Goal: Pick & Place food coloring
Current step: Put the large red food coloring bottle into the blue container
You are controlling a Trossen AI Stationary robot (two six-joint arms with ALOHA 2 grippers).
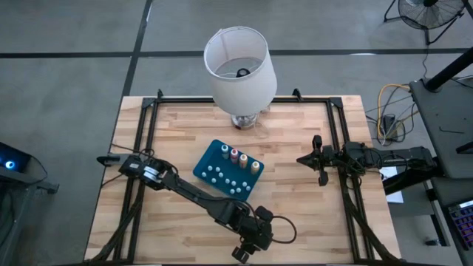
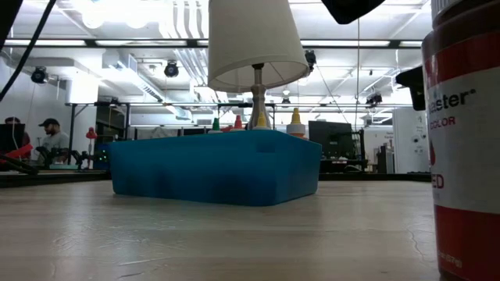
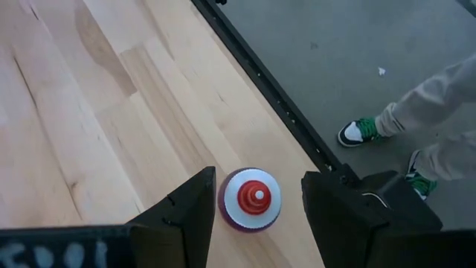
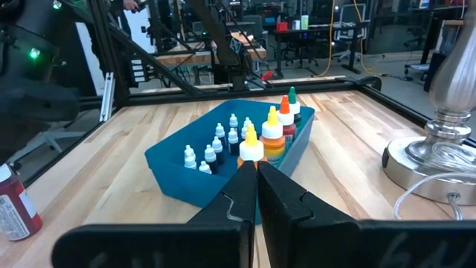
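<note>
Step in hand was judged as the pick. The left gripper [image 3: 256,216] was poised at the table's [image 1: 295,214] front edge, right of centre, jaws spread either side of a red food coloring bottle [image 3: 251,198] standing upright there, apparently not yet clamped. The other bottles [image 4: 274,128] were seated in the teal tray [image 1: 211,166] mid-table, before the lamp [image 1: 238,66]. The right gripper [image 4: 256,195] was parked at the right edge, jaws closed, empty. Next: closing on the bottle is called for, then lifting.
</note>
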